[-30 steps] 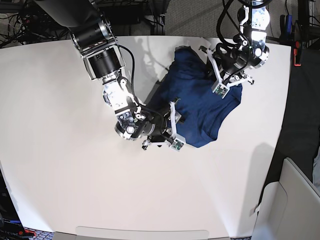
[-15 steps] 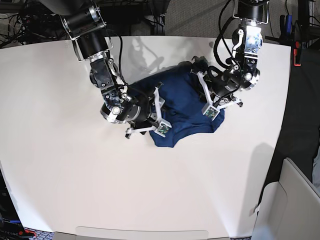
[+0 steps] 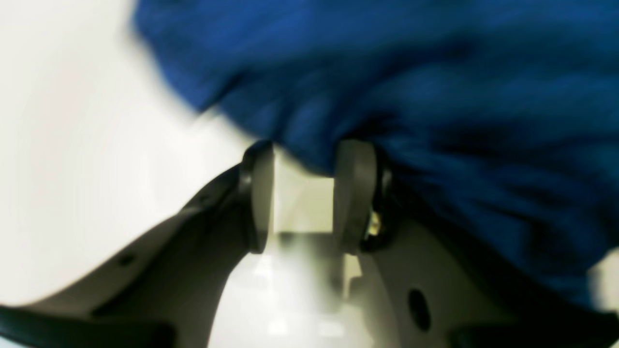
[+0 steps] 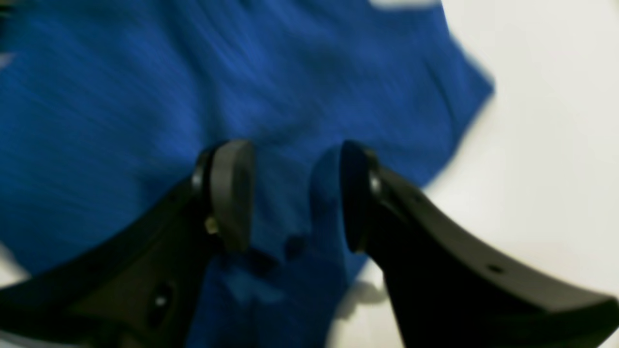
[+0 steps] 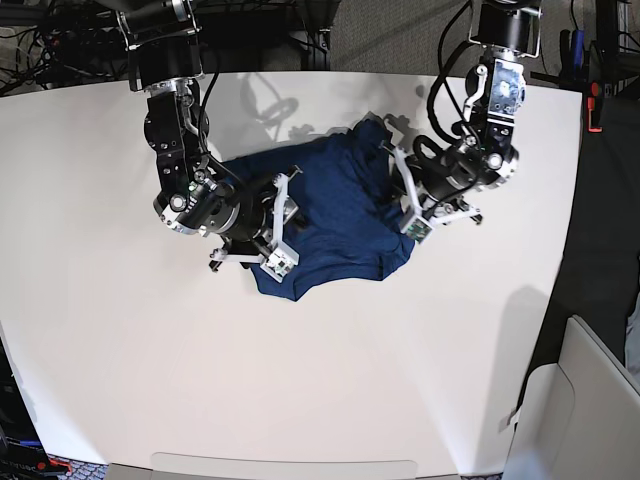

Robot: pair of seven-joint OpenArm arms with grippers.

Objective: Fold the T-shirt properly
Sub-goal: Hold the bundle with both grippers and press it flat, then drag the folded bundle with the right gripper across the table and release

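The T-shirt [image 5: 335,215] is a dark navy heap, bunched up in the middle of the white table [image 5: 150,350]. My right gripper [image 5: 282,225] hovers over its left lower part. In the right wrist view the right gripper [image 4: 292,147] stands open, and the T-shirt [image 4: 145,72] fills the gap between its black fingers [image 4: 232,193]. My left gripper [image 5: 405,195] sits at the shirt's right edge. Close up, the left gripper [image 3: 307,150] is open. A fold of the T-shirt [image 3: 435,96] hangs at its fingertips, and bare table shows between the fingers [image 3: 355,193].
The table's right edge [image 5: 575,250] drops to dark floor. A white box-like object [image 5: 590,400] stands at the lower right. Cables and equipment [image 5: 60,40] crowd the back edge, with a red item [image 5: 595,105] at the far right.
Both grippers have swept left across the table and the shirt has gone with them, from the back right to the middle, staying about as spread out. Both pairs of jaws have narrowed slightly.
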